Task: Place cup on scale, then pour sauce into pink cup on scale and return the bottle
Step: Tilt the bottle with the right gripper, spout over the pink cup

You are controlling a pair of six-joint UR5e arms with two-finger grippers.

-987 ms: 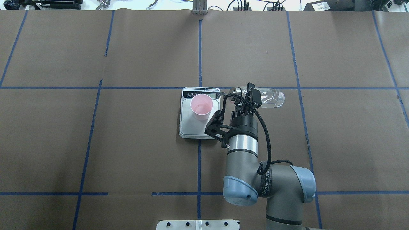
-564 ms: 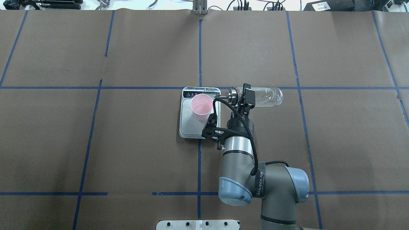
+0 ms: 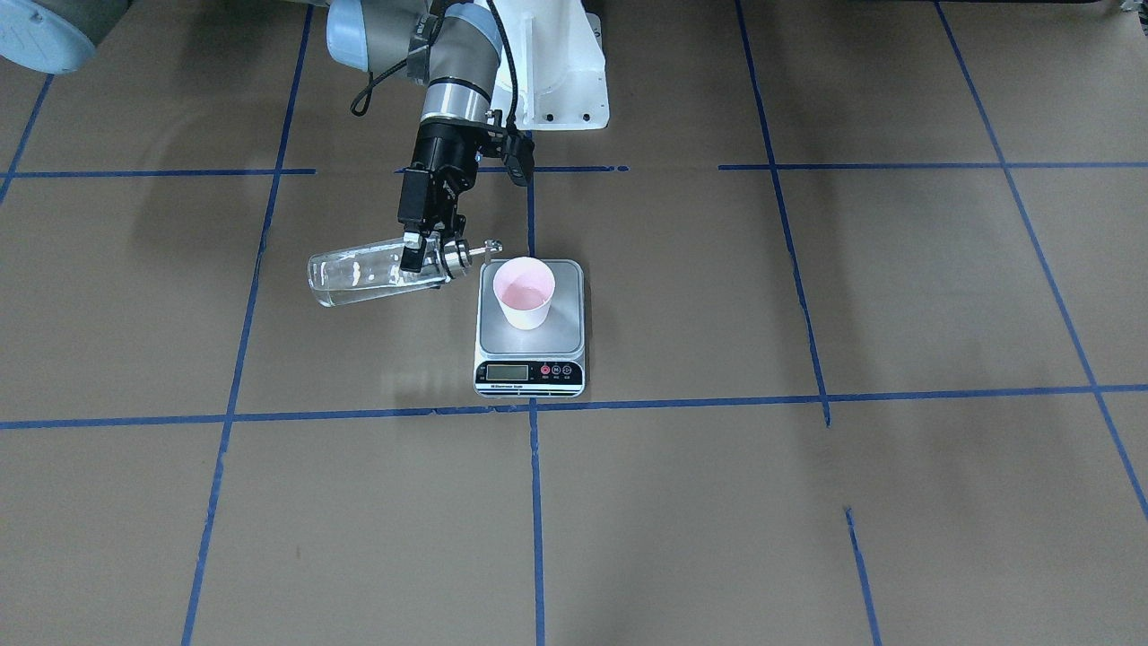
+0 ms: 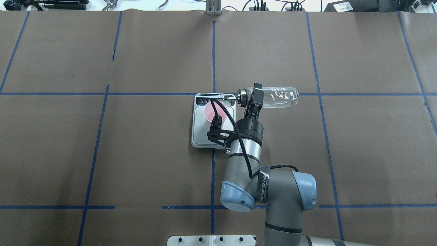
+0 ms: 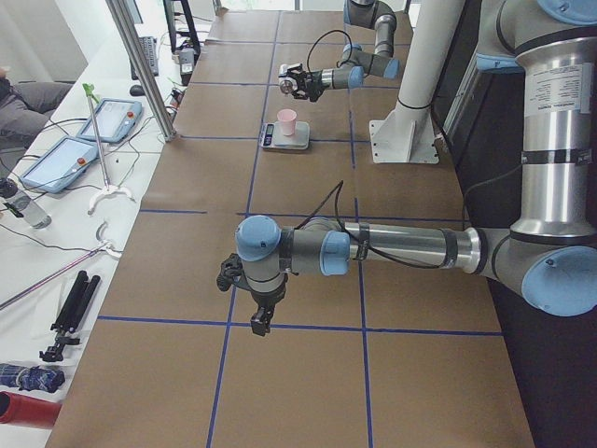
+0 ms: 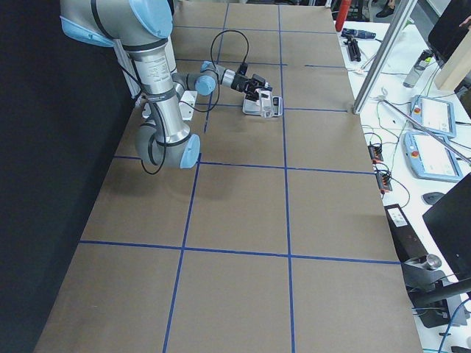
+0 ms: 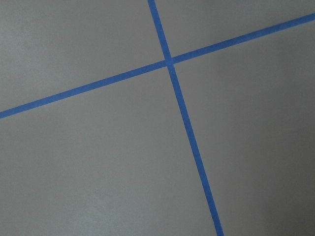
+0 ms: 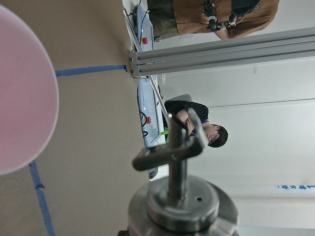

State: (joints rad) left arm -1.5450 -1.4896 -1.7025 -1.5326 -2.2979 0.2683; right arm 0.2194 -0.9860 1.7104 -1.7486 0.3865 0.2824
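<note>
The pink cup stands on the scale at mid-table, partly hidden in the overhead view by the wrist's cable. My right gripper is shut on the bottle near its neck and holds it lying level just right of the scale. Its silver pourer points at the cup's rim. Across the table, the bottle, right gripper, cup and scale show the same. No stream shows, and the sauce is hard to make out. The right wrist view has the cap beside the cup. Whether my left gripper is open, I cannot tell.
Blue tape lines cross the brown table cover. The white robot base sits at the near edge. An operators' bench with tablets and a metal pole runs along the far edge. A seated person shows in the right wrist view.
The right arm has swung left and slightly away from the robot, carrying the level bottle so its pourer has come nearer the cup's rim.
</note>
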